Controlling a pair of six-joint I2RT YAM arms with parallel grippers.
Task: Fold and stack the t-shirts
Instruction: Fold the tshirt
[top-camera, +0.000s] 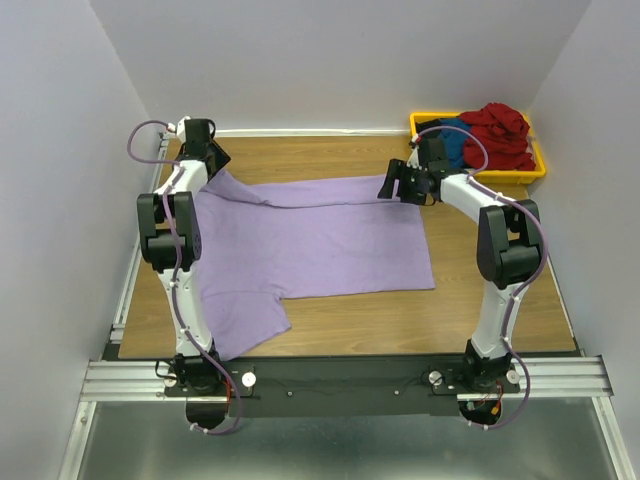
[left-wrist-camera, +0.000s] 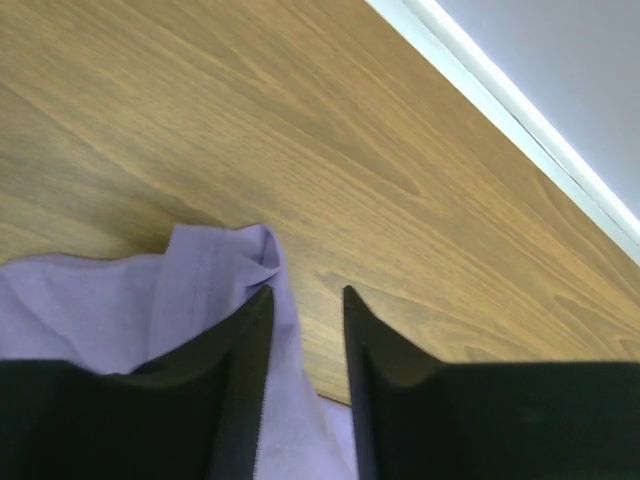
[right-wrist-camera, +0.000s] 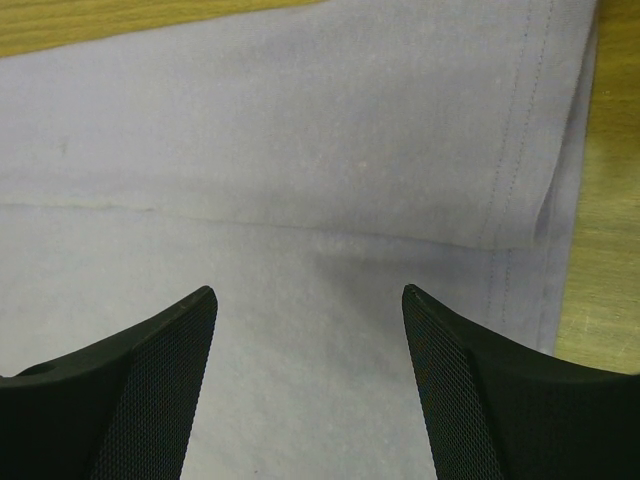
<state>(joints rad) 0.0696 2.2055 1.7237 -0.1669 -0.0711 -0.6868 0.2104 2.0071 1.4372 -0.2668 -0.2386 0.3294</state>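
**Left claw** (left-wrist-camera: 307, 295): far left corner of the surface; the two black fingers stand narrowly apart, clamping nothing. Bare wood shows between the tips, and an edge of cloth runs into the gap lower down.

**Right claw** (right-wrist-camera: 310, 290): far right of the cloth, jaws wide and holding nothing. Its mesh-textured black fingers (right-wrist-camera: 150, 390) are poised over the fabric.

**Lavender t-shirt** (top-camera: 320, 235): soft plain cloth spread across the middle of the surface.
- Far left corner bunched into a small raised fold beside the left claw's fingers.
- One sleeve splays toward the near left, under the left arm.
- Right end squared off.
- In the right wrist view, a stitched hem (right-wrist-camera: 520, 120) runs along its right edge and a faint crease crosses it.

**Yellow bin** (top-camera: 510, 177): rectangular plastic, far right corner, just beyond the right claw.
- Holds a crumpled dark red t-shirt (top-camera: 505, 125) heaped on the right.
- Holds a blue t-shirt (top-camera: 455, 150) beside it on the left.
- The right arm's wrist overlaps the bin's left end in the top view.

**Surface** (top-camera: 500, 300): brown wood-grain top, smooth.
- White strip (left-wrist-camera: 520, 110) along the far edge, where it meets the pale grey walls.
- Metal rail (top-camera: 350, 375) at the near edge carrying both arm bases.
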